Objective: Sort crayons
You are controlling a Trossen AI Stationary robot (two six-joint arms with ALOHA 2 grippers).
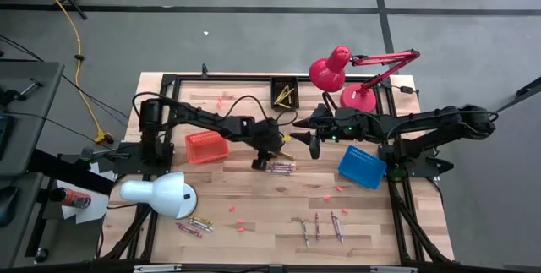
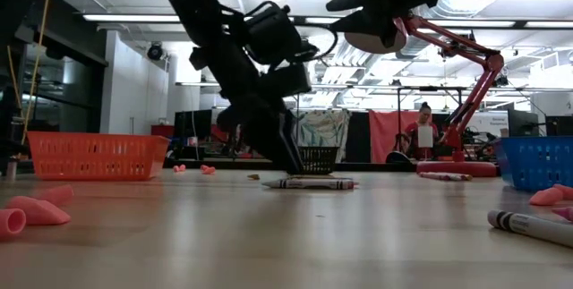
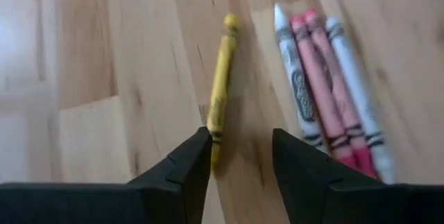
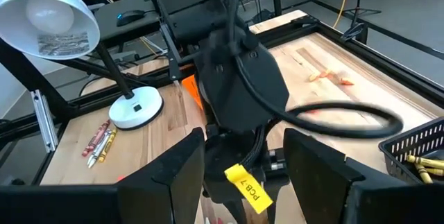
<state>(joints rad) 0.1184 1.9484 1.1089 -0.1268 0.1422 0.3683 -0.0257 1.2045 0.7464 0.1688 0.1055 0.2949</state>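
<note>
A yellow crayon [image 3: 220, 85] lies alone on the wood. Beside it lies a bunch of crayons [image 3: 326, 92], two pale and two pink, seen also in the high view [image 1: 281, 167] and flat on the table in the low view [image 2: 309, 183]. My left gripper [image 3: 241, 156] is open and points steeply down at mid-table [image 1: 262, 161]. The yellow crayon's near end lies at one fingertip, and the bunch lies outside the other finger. My right gripper [image 1: 314, 144] waits open above the table, right of centre, with nothing in it. My left gripper has one fingertip [image 3: 198, 156] over the yellow crayon's near end [image 3: 215, 141], which passes behind that finger. I cannot tell whether the finger touches the crayon. The crayon lies flat on the table.
An orange basket [image 1: 206, 147] stands left of my left gripper and a blue basket [image 1: 362, 166] at the right. A black tray [image 1: 286, 93] with yellow crayons is at the far edge. A white lamp [image 1: 161, 195] and a red lamp [image 1: 338, 70] stand on the table. More crayons [image 1: 323, 226] and pink crumbs lie near the front.
</note>
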